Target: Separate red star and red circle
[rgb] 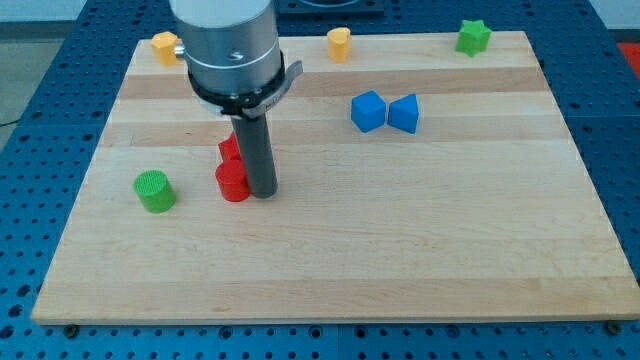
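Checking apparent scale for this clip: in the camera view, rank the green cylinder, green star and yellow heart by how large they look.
1. green cylinder, though it sits nearer the view's bottom, which may inflate it.
2. green star.
3. yellow heart, nearly alike the star; unsure.

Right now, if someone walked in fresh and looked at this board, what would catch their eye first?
First, the big grey arm housing at the view's top left, its dark rod dropping to my tip. My tip sits right against the red circle, on its right side, with the red star just above, partly hidden behind the rod. Next, the two blue blocks side by side, right of centre.
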Robot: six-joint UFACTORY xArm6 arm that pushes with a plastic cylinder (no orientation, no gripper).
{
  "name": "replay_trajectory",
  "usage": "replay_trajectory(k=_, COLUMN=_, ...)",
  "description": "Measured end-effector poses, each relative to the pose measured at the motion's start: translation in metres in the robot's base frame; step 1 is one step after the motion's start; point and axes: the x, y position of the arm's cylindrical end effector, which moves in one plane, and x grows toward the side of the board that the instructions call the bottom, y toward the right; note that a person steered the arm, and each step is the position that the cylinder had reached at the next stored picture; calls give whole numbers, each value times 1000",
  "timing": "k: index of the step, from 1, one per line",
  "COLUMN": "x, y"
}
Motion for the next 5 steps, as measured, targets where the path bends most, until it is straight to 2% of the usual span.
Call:
replay_trajectory(k=2, x=5, y=-13)
replay_trajectory(k=5, x=-38, y=-75)
